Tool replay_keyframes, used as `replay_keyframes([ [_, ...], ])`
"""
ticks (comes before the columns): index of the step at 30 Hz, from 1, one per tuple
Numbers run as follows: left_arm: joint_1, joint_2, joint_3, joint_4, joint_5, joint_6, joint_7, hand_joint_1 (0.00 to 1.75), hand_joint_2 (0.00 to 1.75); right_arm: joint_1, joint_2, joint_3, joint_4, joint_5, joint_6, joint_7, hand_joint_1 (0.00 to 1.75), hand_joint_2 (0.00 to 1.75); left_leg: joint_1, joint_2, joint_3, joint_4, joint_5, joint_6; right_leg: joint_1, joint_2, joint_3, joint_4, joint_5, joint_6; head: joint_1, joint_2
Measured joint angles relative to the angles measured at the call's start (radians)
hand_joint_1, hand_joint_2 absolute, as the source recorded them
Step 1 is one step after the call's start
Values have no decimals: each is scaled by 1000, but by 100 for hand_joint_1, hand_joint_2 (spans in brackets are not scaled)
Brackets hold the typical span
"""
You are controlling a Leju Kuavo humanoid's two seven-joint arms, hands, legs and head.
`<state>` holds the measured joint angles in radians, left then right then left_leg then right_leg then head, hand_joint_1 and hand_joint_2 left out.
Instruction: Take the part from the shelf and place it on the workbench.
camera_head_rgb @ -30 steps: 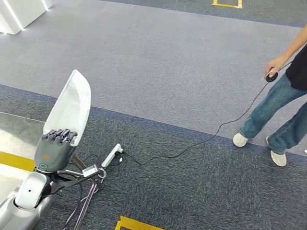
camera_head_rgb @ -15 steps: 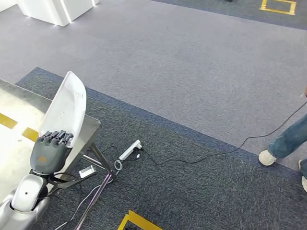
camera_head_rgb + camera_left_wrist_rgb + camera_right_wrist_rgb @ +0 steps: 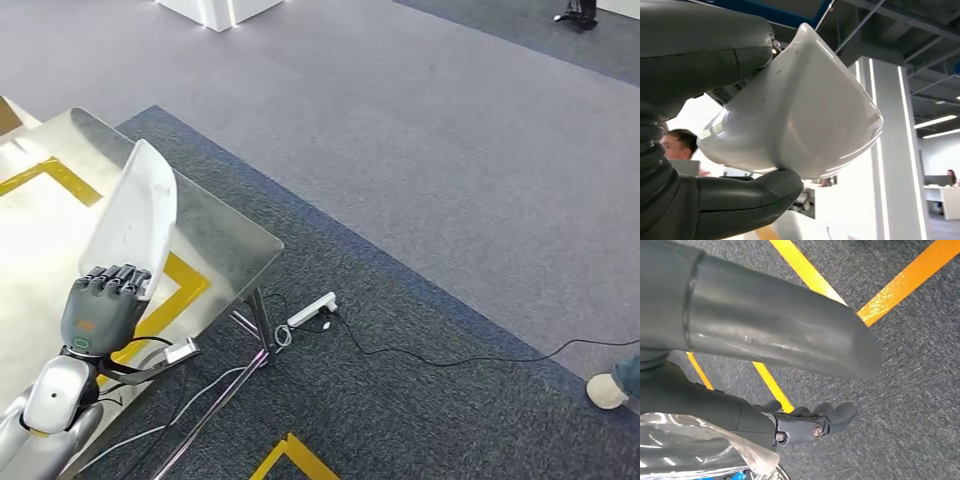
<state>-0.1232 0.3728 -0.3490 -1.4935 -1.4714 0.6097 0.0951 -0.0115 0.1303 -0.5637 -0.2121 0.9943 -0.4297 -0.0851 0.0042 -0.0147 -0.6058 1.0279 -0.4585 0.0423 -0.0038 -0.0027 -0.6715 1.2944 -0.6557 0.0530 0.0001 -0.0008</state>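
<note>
Left hand (image 3: 106,305) grips white part (image 3: 136,225) at lower end, fingers curled over rim, thumb (image 3: 753,200) pressed under shell. Part held upright, long axis rising away from hand, raised over workbench (image 3: 219,245), above yellow marking near right edge. Nothing between part and surface; next move likely turning further left toward workbench, part still held up. Left arm bent, wrist raised. Right hand (image 3: 806,422) hangs over carpet, holds nothing, fingers loosely extended.
</note>
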Motion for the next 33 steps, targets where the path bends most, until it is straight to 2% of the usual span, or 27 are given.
replay_keyframes([
  [1,1,0,0,0,0,0,0,175,175,1,0,0,0,0,0,0,0,0,0,-15,1,0,0,0,0,2,-10,5,15,-1,0,0],
  [2,1,0,0,0,0,0,0,175,175,1,0,0,0,0,0,0,0,0,0,-30,2,0,0,0,0,7,0,-31,50,-4,0,0],
  [3,1,0,0,0,0,0,0,175,175,1,-1,0,0,0,0,0,0,0,0,-45,4,0,0,-1,-1,19,26,-99,94,-8,0,0],
  [4,0,0,0,0,0,0,0,175,175,0,-1,0,0,0,0,0,0,0,-1,-57,5,1,-1,-3,-2,42,55,-170,129,-13,0,0],
  [5,-1,-1,0,0,0,0,0,175,175,0,-2,0,0,0,0,0,0,0,-1,-70,3,3,-1,-7,-4,62,81,-230,150,-16,0,0],
  [7,-1,-1,0,0,0,0,0,175,175,-1,-3,0,0,0,0,0,0,0,2,-92,-4,3,3,-20,-5,81,107,-279,154,-22,0,0],
  [8,-1,0,0,0,-1,0,0,175,175,-2,-3,0,0,0,0,0,0,0,4,-104,-8,1,7,-28,-5,72,112,-285,154,-25,0,0],
  [9,1,1,0,0,-1,0,0,175,175,-3,-3,0,0,0,0,0,0,0,5,-103,-10,1,7,-35,-6,61,115,-288,157,-30,0,0],
  [11,0,3,1,0,-1,0,0,175,175,-3,-3,0,0,0,0,0,0,0,2,-64,-24,33,-16,-45,-9,36,122,-298,162,-42,-6,0],
  [13,-4,4,1,0,-1,-1,0,175,175,0,-3,-1,0,0,0,0,0,0,3,-12,-72,142,-75,-52,-8,8,126,-302,161,-51,-12,0],
  [14,-5,4,0,1,-1,-2,0,175,175,1,-4,-1,0,0,0,0,0,0,6,-2,-103,207,-102,-56,-6,-6,127,-301,159,-53,-13,0],
  [15,-4,3,0,1,-1,-3,0,175,175,1,-4,-1,0,1,1,0,0,0,8,1,-124,254,-116,-59,-5,-20,128,-301,157,-54,-13,0],
  [16,-3,3,0,2,-1,-4,0,175,175,1,-4,-1,0,1,1,-1,0,0,10,3,-129,268,-111,-62,-5,-34,129,-301,155,-54,-13,0],
  [17,-3,4,0,2,-1,-5,0,175,175,1,-4,-1,0,2,1,-1,0,0,10,7,-116,243,-88,-62,-5,-47,131,-300,153,-53,-14,0],
  [18,-4,4,0,3,-1,-5,0,175,175,0,-4,-1,0,2,2,-2,0,0,10,17,-85,185,-54,-61,-5,-60,135,-300,149,-51,-14,0],
  [20,-7,4,1,3,-1,-6,1,175,175,0,-4,-1,0,4,2,-3,0,0,1,70,-20,56,-8,-52,-1,-82,142,-297,141,-43,-14,0],
  [21,-9,4,1,3,-1,-6,1,175,175,-1,-4,-1,0,4,2,-3,0,0,-4,91,-1,17,0,-46,2,-94,145,-296,138,-38,-14,0],
  [22,-12,4,1,3,-1,-6,2,175,175,-2,-4,-1,0,5,2,-3,0,0,-9,102,4,2,-3,-40,6,-105,146,-296,134,-34,-13,0],
  [24,-13,5,1,3,-1,-7,3,175,175,-4,-4,-1,0,6,2,-3,0,0,-10,81,1,-2,-2,-29,8,-126,150,-297,128,-24,-11,0],
  [25,-13,5,1,3,-1,-7,3,175,175,-5,-5,-1,0,7,3,-3,0,0,-7,68,1,-5,0,-23,6,-116,149,-291,119,-18,-10,0],
  [26,-14,5,1,3,-1,-8,3,175,175,-6,-6,-1,0,8,3,-3,0,0,-3,55,2,-8,2,-17,4,-92,140,-269,102,-12,-8,0],
  [28,-18,4,0,3,-1,-8,3,175,175,-6,-7,-1,0,10,3,-3,0,0,2,31,1,-11,5,-7,0,-27,91,-162,44,-5,-3,0],
  [29,-19,2,0,3,-2,-9,3,175,175,-4,-7,-1,0,11,3,-2,0,0,2,17,0,-11,5,-5,-2,-10,56,-92,15,-4,-2,0],
  [30,-19,1,-1,3,-2,-10,3,175,175,-2,-7,-1,0,11,3,-1,0,0,2,4,0,-10,5,-4,-2,-2,26,-37,-1,-3,-1,0],
  [31,-18,0,-1,3,-2,-10,3,175,175,-1,-7,-1,0,11,3,0,0,0,2,-11,0,-10,5,-3,-3,0,8,-11,1,-2,-1,0],
  [32,-17,-1,-2,4,-2,-11,3,175,175,0,-7,-2,0,11,3,0,0,0,3,-25,1,-9,5,-4,-3,2,9,-25,23,-3,-1,0],
  [33,-17,-1,-2,4,-2,-11,3,175,175,-1,-8,-2,0,11,3,0,0,0,3,-40,2,-9,5,-5,-5,9,27,-76,62,-4,-1,0],
])
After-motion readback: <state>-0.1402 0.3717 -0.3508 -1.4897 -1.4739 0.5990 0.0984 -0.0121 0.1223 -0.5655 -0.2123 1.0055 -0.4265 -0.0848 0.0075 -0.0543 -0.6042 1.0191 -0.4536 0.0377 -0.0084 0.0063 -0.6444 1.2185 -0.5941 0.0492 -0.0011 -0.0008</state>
